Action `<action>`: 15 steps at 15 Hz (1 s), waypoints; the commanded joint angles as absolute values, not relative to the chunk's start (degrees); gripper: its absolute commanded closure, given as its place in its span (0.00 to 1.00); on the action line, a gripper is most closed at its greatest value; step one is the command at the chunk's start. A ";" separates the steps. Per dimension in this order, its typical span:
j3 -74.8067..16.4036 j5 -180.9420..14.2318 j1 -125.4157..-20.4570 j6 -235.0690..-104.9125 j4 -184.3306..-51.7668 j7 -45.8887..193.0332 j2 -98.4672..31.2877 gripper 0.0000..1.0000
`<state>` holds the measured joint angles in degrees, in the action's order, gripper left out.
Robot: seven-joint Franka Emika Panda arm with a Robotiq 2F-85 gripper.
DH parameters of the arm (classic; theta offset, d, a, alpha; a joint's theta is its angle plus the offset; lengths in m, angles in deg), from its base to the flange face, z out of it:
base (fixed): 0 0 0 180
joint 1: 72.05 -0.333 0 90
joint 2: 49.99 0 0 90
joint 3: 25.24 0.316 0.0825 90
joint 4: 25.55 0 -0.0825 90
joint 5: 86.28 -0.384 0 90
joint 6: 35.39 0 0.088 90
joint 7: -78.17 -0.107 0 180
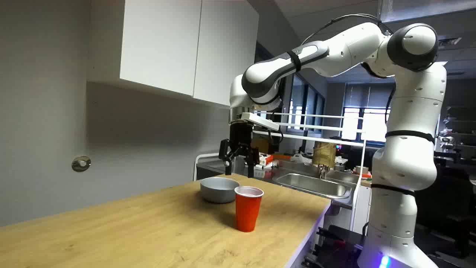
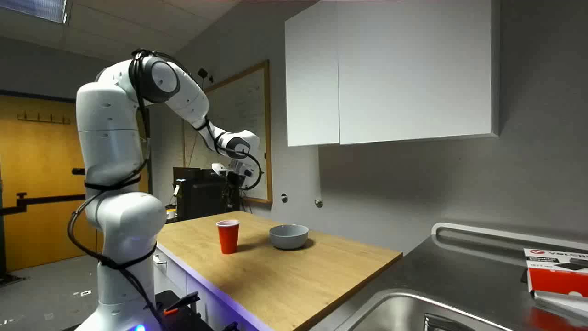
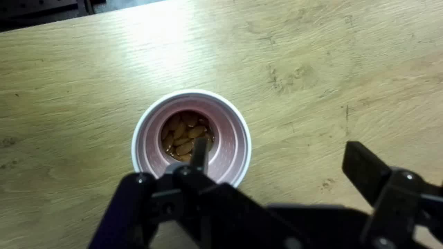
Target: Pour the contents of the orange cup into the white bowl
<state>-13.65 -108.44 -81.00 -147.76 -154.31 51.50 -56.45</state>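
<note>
several almonds [image 3: 184,140] lie inside the orange cup [image 1: 248,210].

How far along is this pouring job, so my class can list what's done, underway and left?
Done: apparently no pouring; brown almond-like pieces sit inside the upright orange cup. In hand: nothing held; the gripper hangs open, apart from the cup. Left: grasping, lifting and tipping the cup over the white bowl, whose floor is hidden.

A window [image 1: 373,124] is glaring white well beyond the pincer [image 1: 240,171] in an exterior view; a shadow is darkening the wall [image 1: 148,126] off to the pincer's side. Below the pincer, the cup [image 1: 247,213] and bowl [image 1: 218,192] are casting soft shadows. In the wrist view, glare is bleaching the desk [image 3: 159,45] past the pincer's dark, soft-edged fingers [image 3: 365,173].
</note>
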 commanded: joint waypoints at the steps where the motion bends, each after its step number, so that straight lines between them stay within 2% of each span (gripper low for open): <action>1: -13.87 -108.39 -81.21 -147.72 -154.20 51.49 -56.42 0.00; 15: -14.43 -109.06 -80.92 -147.93 -155.08 52.50 -57.48 0.00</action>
<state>-13.83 -108.43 -80.96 -147.83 -154.34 51.60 -56.36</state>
